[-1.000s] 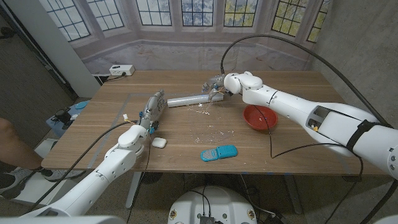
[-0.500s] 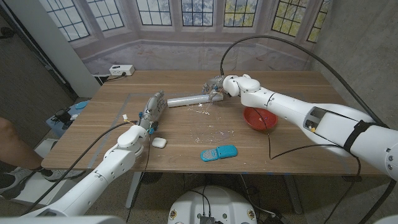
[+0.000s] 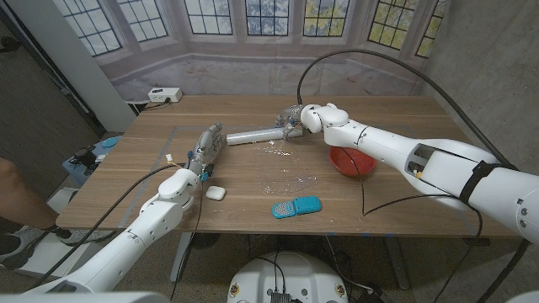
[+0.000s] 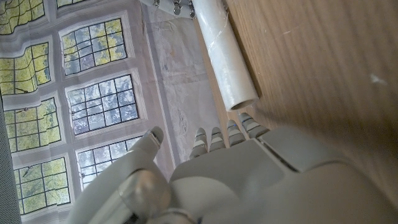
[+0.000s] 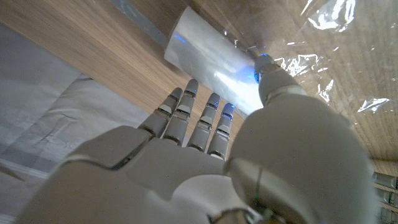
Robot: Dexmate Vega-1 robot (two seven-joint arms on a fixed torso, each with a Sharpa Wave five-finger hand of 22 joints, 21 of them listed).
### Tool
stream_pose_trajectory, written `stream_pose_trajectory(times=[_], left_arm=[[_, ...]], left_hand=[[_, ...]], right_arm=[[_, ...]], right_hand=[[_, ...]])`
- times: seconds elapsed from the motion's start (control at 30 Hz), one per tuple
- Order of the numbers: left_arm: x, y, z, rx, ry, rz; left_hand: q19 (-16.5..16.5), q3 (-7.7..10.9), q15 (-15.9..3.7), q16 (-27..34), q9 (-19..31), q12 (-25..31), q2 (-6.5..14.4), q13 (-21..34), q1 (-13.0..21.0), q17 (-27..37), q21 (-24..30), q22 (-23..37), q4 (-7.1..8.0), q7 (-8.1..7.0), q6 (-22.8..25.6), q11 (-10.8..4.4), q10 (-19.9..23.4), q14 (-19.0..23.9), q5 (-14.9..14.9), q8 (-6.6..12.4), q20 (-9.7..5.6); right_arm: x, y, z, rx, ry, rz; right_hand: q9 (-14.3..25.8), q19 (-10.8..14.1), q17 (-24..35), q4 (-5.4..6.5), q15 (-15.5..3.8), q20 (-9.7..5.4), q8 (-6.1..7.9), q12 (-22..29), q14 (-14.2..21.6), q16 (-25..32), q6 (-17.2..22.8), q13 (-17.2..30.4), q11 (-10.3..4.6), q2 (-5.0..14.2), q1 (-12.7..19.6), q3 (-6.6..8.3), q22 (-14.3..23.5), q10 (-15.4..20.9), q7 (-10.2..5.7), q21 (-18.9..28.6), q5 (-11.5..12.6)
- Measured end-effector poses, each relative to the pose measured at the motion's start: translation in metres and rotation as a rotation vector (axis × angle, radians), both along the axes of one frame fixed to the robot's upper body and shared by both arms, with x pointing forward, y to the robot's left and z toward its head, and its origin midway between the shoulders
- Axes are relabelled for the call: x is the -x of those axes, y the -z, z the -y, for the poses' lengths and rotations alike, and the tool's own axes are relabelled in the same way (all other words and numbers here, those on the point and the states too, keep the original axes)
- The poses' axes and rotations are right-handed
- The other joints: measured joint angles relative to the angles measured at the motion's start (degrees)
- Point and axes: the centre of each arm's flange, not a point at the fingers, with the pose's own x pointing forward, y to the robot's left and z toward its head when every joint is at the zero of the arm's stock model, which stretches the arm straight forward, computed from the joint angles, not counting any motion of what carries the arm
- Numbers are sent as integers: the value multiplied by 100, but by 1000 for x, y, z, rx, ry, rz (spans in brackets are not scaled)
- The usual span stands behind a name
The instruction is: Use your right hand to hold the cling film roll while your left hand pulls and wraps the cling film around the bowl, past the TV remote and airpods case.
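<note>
Cling film roll [image 3: 253,135] near table's far edge | my right hand [image 3: 296,118] fingers apart at its end, not clamped | left hand [image 3: 205,149] fingers apart, empty | bowl [image 3: 351,160] unwrapped | all wrapping left

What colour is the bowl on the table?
The bowl is red; the head view shows it best.
</note>
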Motion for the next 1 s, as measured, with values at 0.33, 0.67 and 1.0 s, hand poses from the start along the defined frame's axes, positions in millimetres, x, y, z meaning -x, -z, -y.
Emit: stream_pose_trajectory(times=[0.33, 0.67, 1.0], left_arm=[[-4, -1, -1, 1, 4, -4], [-7, 0, 0, 4, 5, -9], [-8, 1, 0, 9, 4, -13]], left_hand=[[47, 0, -30, 0, 0, 0, 0, 0, 0, 0, -22, 0, 0, 0, 0, 0, -1, 32, 0, 0, -2], [52, -1, -11, 0, -1, 0, 0, -1, 0, 0, -46, 0, 0, 13, 13, 0, -1, 50, 0, 0, -11], [72, 17, -11, 0, -1, 0, 0, -1, 0, 0, -86, 0, -17, 31, 30, 24, 22, 50, 0, 0, 10]], right_arm=[[-2, 3, -3, 12, 3, 4], [-4, 5, -4, 22, 6, 16], [-5, 8, -4, 35, 8, 28]], right_hand=[[0, 123, 52, -5, -25, 1, 67, 44, 308, 0, 559, 31, -97, 0, 45, 195, 0, 331, 7, 0, 0], [28, 267, 136, 4, -49, 1, 164, 183, 598, 107, 1113, 121, -163, 64, 169, 216, -1, 779, 8, 0, -23], [25, 376, 231, 4, -85, -24, 190, 311, 923, 221, 1491, 191, -178, 99, 374, 215, -1, 1148, -18, 0, -47]])
